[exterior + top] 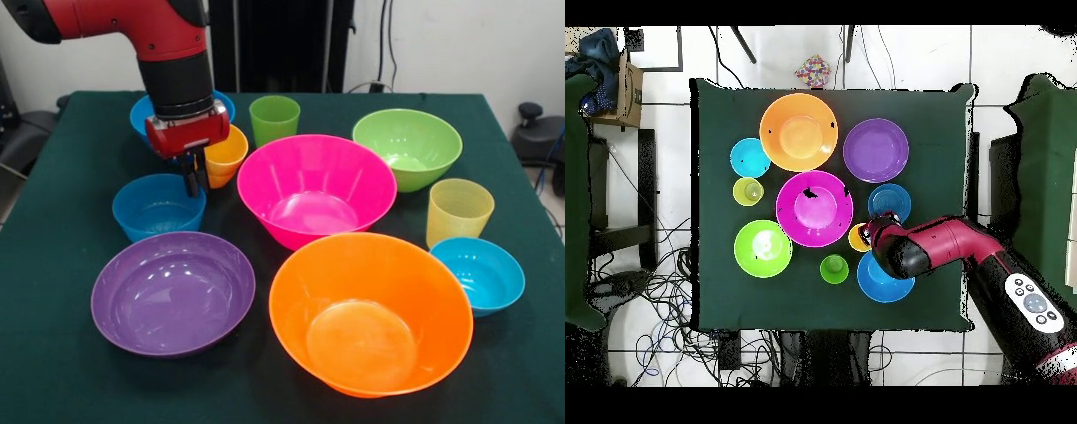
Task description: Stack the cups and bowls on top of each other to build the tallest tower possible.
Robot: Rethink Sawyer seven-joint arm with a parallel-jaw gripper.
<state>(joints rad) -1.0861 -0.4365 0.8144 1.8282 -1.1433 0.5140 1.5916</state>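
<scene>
So far nothing is stacked. The fingers (192,179) hang close together, almost pressed shut, pinching the far rim of a small blue bowl (159,206), just beside the yellow-orange cup. I cannot tell whether they touch that cup.

Taking the pink bowl (315,188) as the dial's centre in the front view, the yellow-orange cup sits at ten o'clock, the green cup (274,118) at eleven, the green bowl (407,147) at two, the ribbed pale yellow cup (458,211) at three, the second small blue bowl (478,273) at four, the orange bowl (371,312) at five, the purple bowl (173,291) at eight. A medium blue bowl (141,113) hides behind the arm.

Every piece stands alone on the green counter (53,353), so the whole tower is left to build.
</scene>
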